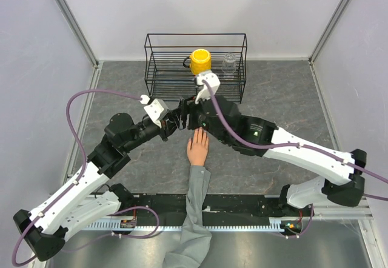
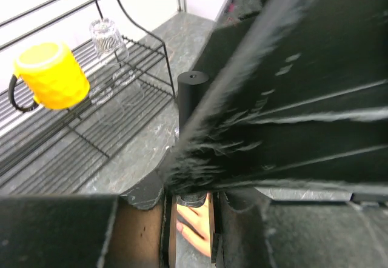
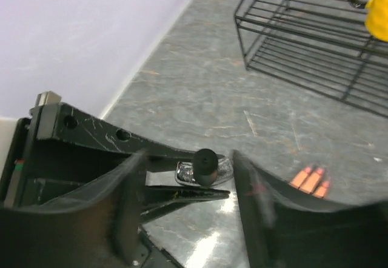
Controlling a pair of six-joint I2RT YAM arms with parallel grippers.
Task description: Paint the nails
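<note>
Early stage: left claw (image 1: 180, 120) clamped on small polish bottle (image 3: 195, 172), black cap (image 3: 205, 160) on. Right claw (image 1: 193, 116) spread wide, straddling cap, not gripping. Mannequin hand (image 1: 197, 148) flat on desk (image 1: 273, 92), just below both claws. Nails (image 3: 310, 180) too tiny to judge, likely unpainted. Left to do: uncap, brush all five. No readable label, brand or writing.

yellow mug (image 1: 200, 60), clear glass (image 1: 229, 63) on black wire rack (image 1: 163, 81)
</note>
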